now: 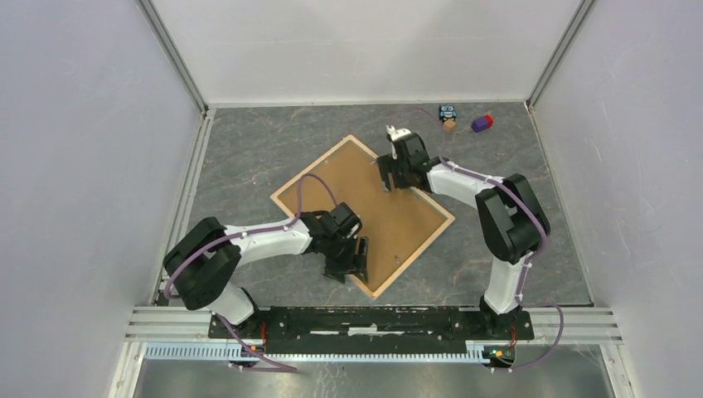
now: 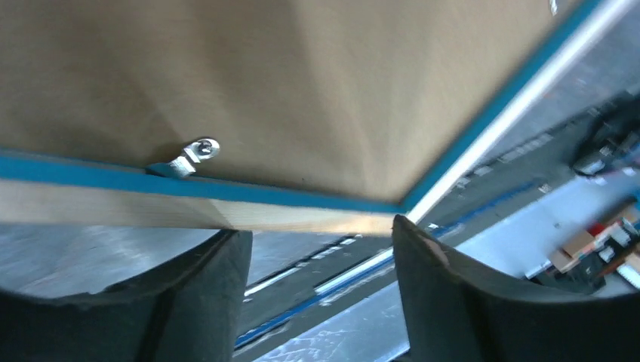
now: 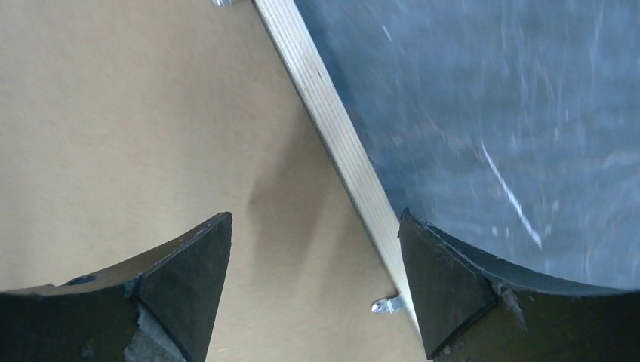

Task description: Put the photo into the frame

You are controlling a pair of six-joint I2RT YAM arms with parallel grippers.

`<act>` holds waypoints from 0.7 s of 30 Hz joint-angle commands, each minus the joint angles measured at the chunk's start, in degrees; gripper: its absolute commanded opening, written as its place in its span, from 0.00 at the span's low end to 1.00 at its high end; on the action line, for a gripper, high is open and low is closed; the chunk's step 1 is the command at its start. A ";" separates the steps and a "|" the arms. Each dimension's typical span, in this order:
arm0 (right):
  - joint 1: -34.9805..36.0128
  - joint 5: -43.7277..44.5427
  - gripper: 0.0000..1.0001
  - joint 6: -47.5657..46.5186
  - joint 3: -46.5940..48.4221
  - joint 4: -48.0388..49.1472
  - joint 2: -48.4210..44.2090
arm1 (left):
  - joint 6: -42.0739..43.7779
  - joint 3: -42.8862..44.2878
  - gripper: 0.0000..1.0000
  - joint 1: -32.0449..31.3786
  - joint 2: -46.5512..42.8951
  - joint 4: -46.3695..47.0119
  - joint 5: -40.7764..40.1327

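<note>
- Right now I am seeing the frame (image 1: 414,257) lying back-up and skewed mid-worktop (image 1: 249,157), a brown hardboard sheet (image 1: 365,195) filling it.
- My left end effector (image 1: 348,264) is gaping wide at the near corner, gripping nothing.
- My right end effector (image 1: 388,176) is gaping wide astride the far-right rail.
- A metal clip (image 2: 192,154) is lying close by.
- A toy figure (image 1: 448,118) and a purple-red block (image 1: 482,123) are sitting well apart, obstructing nothing.

Front of frame (image 1: 365,199) hidden underneath, near-left edge partly covered by left gripper (image 1: 348,264), far objects (image 1: 448,118) small but identifiable
</note>
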 commanded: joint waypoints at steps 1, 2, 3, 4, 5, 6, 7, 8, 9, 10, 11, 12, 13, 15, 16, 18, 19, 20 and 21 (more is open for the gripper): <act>2.80 1.43 0.89 -4.32 10.74 -10.07 -0.53 | -3.19 2.40 0.82 -3.31 -1.66 10.08 3.87; 2.82 2.61 0.91 -4.57 8.76 -10.57 -2.72 | -0.73 3.85 0.89 -3.23 -3.00 6.73 2.07; 2.80 3.95 0.93 -4.41 5.84 -10.58 -5.11 | 2.42 6.06 0.93 -2.87 -4.23 3.61 0.56; 2.78 5.50 0.95 -3.99 2.95 -10.63 -8.13 | 5.24 8.56 0.96 -2.34 -5.18 0.15 -1.14; 2.82 6.10 0.97 -3.54 -1.11 -10.41 -11.08 | 8.53 10.64 0.99 -1.53 -6.08 -2.88 -2.57; 2.82 6.31 0.98 -3.20 -4.51 -9.71 -14.75 | 11.34 12.77 1.00 -0.07 -6.82 -5.02 -3.93; 2.82 6.29 0.98 -2.64 -8.43 -9.28 -18.63 | 13.45 14.57 1.00 1.74 -7.47 -7.35 -5.02; 2.82 6.20 0.98 -2.16 -11.76 -9.23 -21.28 | 15.83 16.48 1.00 4.67 -7.90 -8.83 -6.05; 2.78 5.90 0.98 -1.50 -14.34 -9.35 -24.73 | 17.47 18.26 1.00 8.25 -7.92 -10.19 -7.24; 2.76 5.81 0.98 -0.87 -16.75 -10.00 -27.01 | 18.71 19.68 1.00 11.47 -7.67 -11.12 -7.85; 2.73 5.89 0.98 0.25 -18.99 -10.70 -29.79 | 19.82 21.56 1.00 15.58 -6.72 -11.85 -8.68; 2.66 5.65 0.98 1.41 -20.73 -11.16 -32.37 | 20.46 23.50 1.00 19.09 -5.54 -12.57 -11.07; 2.35 5.27 0.98 2.49 -22.61 -11.51 -34.44 | 20.94 25.19 1.00 21.38 -3.71 -13.56 -14.49; 1.28 3.90 0.98 5.84 -25.84 -11.71 -39.31 | 21.36 29.93 1.00 25.05 0.98 -15.99 -23.02; 0.78 3.60 0.98 7.09 -27.76 -11.22 -41.09 | 22.11 32.26 1.00 26.55 3.74 -16.39 -25.90; 0.37 3.07 0.97 9.92 -31.66 -9.26 -45.31 | 21.06 36.87 1.00 29.44 9.58 -19.34 -28.25; 0.18 2.46 0.97 10.84 -33.22 -8.01 -46.57 | 21.01 39.98 1.00 30.92 12.74 -21.04 -25.93; 0.10 1.58 0.96 11.77 -34.81 -7.08 -47.62 | 21.33 42.47 1.00 31.92 14.92 -22.00 -24.67; 0.00 0.75 0.96 12.40 -36.22 -6.02 -48.24 | 21.80 43.97 1.00 32.91 16.94 -22.08 -24.37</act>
